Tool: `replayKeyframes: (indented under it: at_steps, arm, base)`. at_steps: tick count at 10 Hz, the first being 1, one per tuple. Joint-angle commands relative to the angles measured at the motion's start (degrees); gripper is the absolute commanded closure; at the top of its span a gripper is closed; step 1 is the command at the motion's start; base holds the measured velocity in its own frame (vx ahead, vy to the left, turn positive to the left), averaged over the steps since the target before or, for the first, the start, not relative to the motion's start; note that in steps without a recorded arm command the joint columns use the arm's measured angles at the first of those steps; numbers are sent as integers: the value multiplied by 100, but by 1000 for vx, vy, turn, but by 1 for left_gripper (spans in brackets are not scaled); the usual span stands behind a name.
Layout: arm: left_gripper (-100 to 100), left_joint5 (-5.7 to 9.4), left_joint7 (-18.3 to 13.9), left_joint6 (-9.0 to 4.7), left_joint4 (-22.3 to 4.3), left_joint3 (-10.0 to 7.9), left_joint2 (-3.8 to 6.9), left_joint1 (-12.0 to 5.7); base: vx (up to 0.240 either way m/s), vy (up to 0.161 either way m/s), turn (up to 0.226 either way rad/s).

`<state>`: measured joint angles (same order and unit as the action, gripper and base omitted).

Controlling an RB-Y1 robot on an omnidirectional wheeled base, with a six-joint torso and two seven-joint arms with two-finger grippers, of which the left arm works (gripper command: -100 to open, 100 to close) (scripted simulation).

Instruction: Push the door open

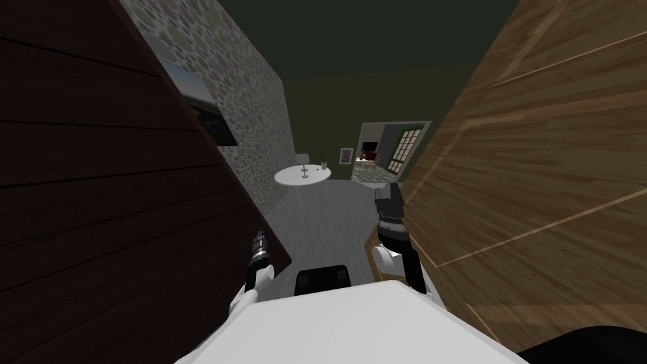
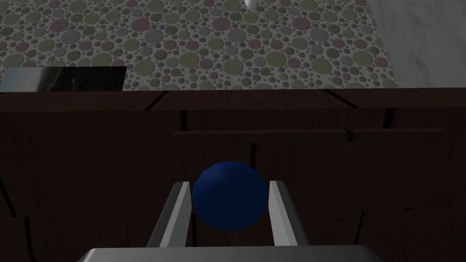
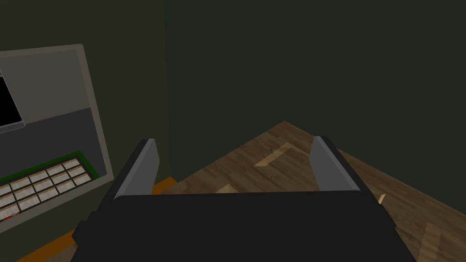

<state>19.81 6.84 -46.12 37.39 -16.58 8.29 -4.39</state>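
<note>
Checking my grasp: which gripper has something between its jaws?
The left gripper: jaws shut on the dark blue knob of the dark wooden door. The right gripper's jaws stand open, empty.

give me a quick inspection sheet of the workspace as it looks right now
surface: grey floor running ahead between two wooden doors
job's things: dark wood door on my left with a blue knob; light wood door close on my right
clutter: nothing seen
grippers: left gripper shut on the blue knob, one finger on each side; right gripper open beside the light wood door's edge, contact unclear
cables: nothing seen
surroundings: spotted wall with a picture on the left, round white table further ahead, doorway at the far end
</note>
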Motion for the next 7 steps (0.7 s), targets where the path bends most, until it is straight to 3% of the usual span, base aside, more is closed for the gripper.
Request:
replayKeyframes:
  at_steps: [1, 4, 7]
  arm:
    - [100, 78, 40, -16, -69, -121, 60, -39]
    - [100, 120, 64, -15, -74, -183, 72, -35]
    - [100, 253, 143, -12, -92, -379, 111, -25]
  base:
    - [195, -2, 56]
    - [117, 2, 27]
    - [166, -2, 42]
